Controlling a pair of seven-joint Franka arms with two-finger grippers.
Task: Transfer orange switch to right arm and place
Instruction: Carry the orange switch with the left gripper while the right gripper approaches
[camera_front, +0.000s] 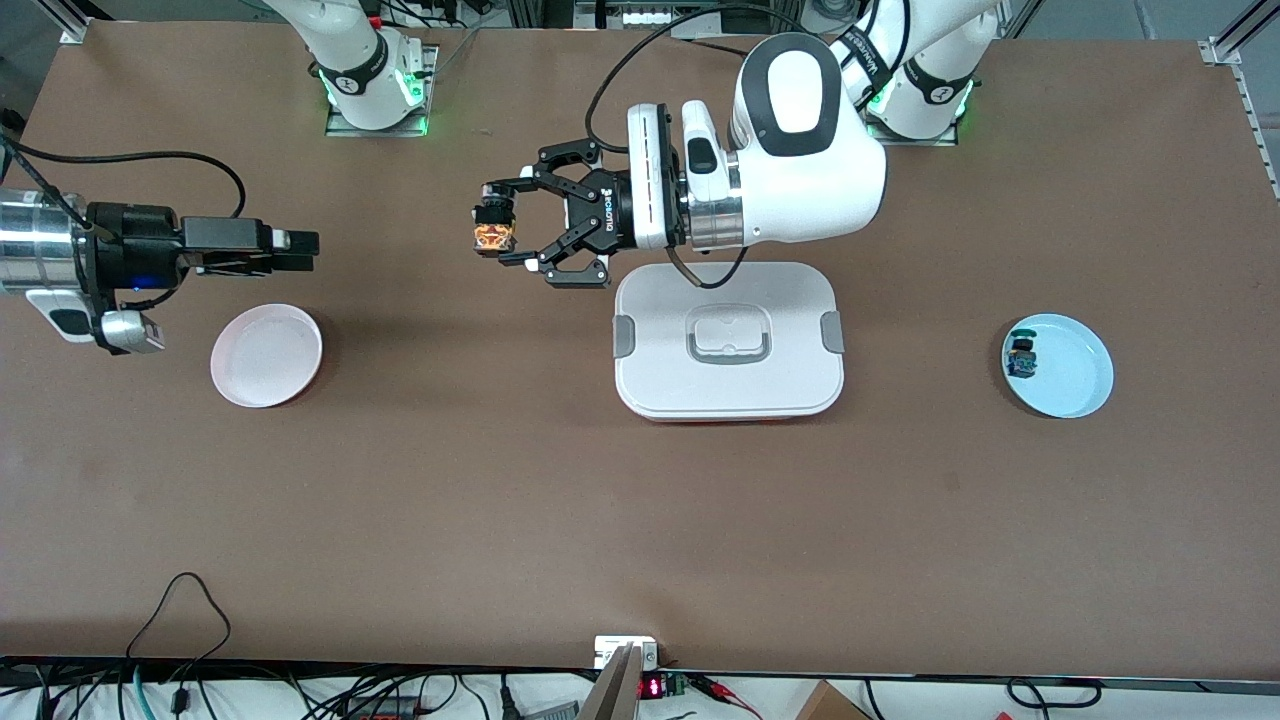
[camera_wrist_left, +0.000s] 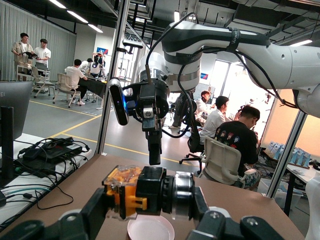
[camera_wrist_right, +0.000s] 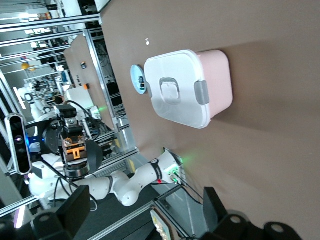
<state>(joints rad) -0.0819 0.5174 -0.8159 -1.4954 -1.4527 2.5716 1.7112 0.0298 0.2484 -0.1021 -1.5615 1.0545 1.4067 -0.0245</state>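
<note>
My left gripper (camera_front: 497, 225) is shut on the orange switch (camera_front: 494, 228) and holds it in the air over the bare table, between the lidded box and the pale plate. In the left wrist view the switch (camera_wrist_left: 145, 195) lies crosswise between the fingers, orange end at one pad and silver end at the other. My right gripper (camera_front: 303, 250) is open and empty. It hovers over the table by the pale pink plate (camera_front: 266, 354), points at the left gripper, and stays well apart from it. It also shows in the left wrist view (camera_wrist_left: 154, 150).
A pink box with a white lid (camera_front: 660, 370) stands mid-table beside the left gripper. A light blue plate (camera_front: 1075, 380) at the left arm's end holds a small black switch with green and blue parts (camera_front: 1022, 356). Cables lie along the table's near edge.
</note>
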